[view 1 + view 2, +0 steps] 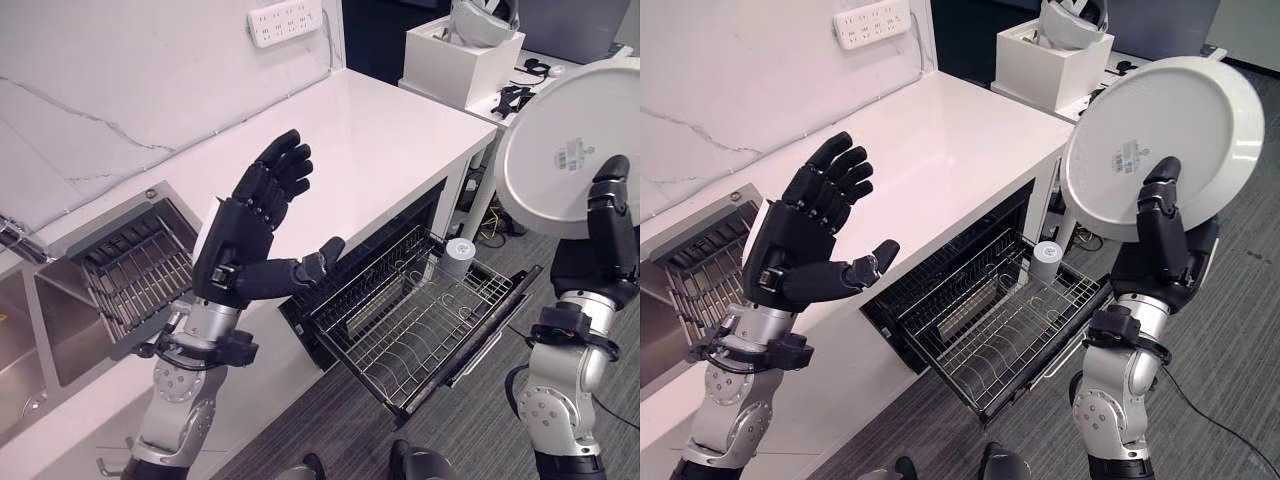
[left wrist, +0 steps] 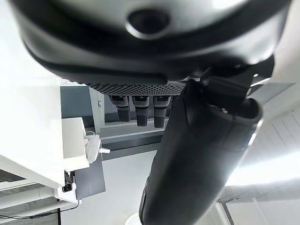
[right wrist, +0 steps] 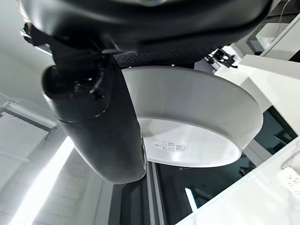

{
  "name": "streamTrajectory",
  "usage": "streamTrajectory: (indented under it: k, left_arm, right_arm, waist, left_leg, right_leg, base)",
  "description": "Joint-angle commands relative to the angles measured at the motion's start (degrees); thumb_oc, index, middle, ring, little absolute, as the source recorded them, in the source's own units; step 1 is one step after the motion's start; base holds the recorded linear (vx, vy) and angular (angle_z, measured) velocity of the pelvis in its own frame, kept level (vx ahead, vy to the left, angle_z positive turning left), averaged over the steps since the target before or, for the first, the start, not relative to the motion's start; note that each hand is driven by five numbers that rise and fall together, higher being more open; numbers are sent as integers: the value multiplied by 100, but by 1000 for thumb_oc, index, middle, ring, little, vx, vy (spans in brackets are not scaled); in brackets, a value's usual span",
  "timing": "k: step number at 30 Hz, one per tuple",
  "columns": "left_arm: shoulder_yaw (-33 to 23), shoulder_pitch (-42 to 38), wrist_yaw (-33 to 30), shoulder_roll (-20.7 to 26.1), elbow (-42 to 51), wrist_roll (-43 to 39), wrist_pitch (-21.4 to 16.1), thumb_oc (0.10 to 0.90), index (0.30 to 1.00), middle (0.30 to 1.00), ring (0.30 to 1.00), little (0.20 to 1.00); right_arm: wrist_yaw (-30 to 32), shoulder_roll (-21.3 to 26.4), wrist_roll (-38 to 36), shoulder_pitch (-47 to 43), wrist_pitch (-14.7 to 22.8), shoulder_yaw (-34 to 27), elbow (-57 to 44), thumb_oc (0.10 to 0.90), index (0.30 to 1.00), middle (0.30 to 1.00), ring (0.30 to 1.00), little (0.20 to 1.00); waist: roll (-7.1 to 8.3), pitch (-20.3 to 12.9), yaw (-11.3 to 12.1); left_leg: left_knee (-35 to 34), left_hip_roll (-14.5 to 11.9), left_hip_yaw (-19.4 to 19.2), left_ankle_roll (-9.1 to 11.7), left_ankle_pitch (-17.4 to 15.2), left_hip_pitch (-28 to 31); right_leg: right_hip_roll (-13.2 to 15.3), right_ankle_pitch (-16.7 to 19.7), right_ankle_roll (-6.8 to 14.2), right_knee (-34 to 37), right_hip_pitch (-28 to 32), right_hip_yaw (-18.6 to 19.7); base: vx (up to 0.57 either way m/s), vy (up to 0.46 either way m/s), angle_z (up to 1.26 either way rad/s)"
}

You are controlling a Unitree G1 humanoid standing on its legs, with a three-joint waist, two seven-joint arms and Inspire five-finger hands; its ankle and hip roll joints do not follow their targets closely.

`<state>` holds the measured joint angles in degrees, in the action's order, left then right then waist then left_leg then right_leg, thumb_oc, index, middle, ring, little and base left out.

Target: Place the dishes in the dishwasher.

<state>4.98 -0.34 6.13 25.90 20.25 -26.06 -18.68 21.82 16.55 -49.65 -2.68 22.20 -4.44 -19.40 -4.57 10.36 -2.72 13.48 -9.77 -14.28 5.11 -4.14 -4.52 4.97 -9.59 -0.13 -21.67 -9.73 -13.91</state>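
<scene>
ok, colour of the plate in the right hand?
White plate, with a small printed label on its underside, pinched in the right hand; clearest in the right eye view.

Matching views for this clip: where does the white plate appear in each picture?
Left eye view: white plate at the right edge, held up by the right hand.
Right eye view: upper right.
Left wrist view: not in it.
Right wrist view: centre, underside facing the camera.
Shared landmark: the dishwasher rack.

Power strip (image 1: 285, 21) on wall, white box (image 1: 462, 60) w/ headset, sink (image 1: 30, 330).
</scene>
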Motion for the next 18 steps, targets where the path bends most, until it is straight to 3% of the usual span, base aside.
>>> streamTrajectory:
  k: [1,3,5,7,11,13,16,18]
  left_arm:
    - [-247,-343,-31,122,595,-42,-604,800,900,900,900,900]
    - [-403,-244,172,39,659,-118,-628,800,900,900,900,900]
    - [-486,-184,273,31,685,-115,-664,800,900,900,900,900]
    - [-476,-202,29,196,696,94,-695,800,900,900,900,900]
    - [-391,-330,-208,315,738,193,-626,800,900,900,900,900]
    - [-244,-432,-365,330,730,285,-510,800,900,900,900,900]
    - [-22,-670,-281,323,732,353,-398,800,900,900,900,900]
    - [54,-799,-193,292,744,369,-329,800,900,900,900,900]
  right_arm:
    - [-19,320,542,-385,35,-315,-589,400,300,300,300,300]
    - [-166,253,684,-321,17,-344,-677,400,300,300,300,300]
    - [-107,204,862,-327,30,-275,-759,400,300,300,300,300]
    - [2,108,945,-352,20,-110,-749,400,300,300,300,300]
    - [199,116,1025,-337,196,-119,-708,400,300,300,300,300]
    - [379,131,1014,-398,259,-101,-685,400,300,300,300,300]
    - [503,221,1132,-325,335,-218,-774,400,300,300,300,300]
    - [450,285,1265,-249,296,-307,-797,400,300,300,300,300]
  waist:
    - [414,-185,105]
    - [439,-132,137]
    - [355,-90,97]
    - [233,-136,72]
    - [236,-189,67]
    - [232,-220,55]
    - [240,-208,-137]
    - [260,-212,-169]
  left_leg:
    - [371,549,1,-315,-873,245]
    - [371,815,-188,-506,-1019,272]
    - [371,736,-241,-563,-1111,324]
    - [371,773,-21,-678,-1198,280]
    - [371,918,135,-756,-1289,285]
    - [371,996,380,-813,-1333,248]
    - [371,1070,773,-905,-1315,229]
    - [371,1112,901,-943,-1298,194]
  right_leg:
    - [159,-565,377,448,665,40]
    - [283,-484,466,448,700,-89]
    - [221,-488,494,448,739,-149]
    - [133,-419,564,448,658,-120]
    - [113,-397,603,448,663,-101]
    - [-23,-389,599,448,643,70]
    - [-390,-395,574,448,649,864]
    - [-318,-347,617,448,653,986]
  base:
    - [24,16,11]
    - [-3,102,28]
    - [17,186,27]
    - [62,291,5]
    - [104,226,1]
    - [132,221,3]
    - [118,108,38]
    - [33,-47,117]
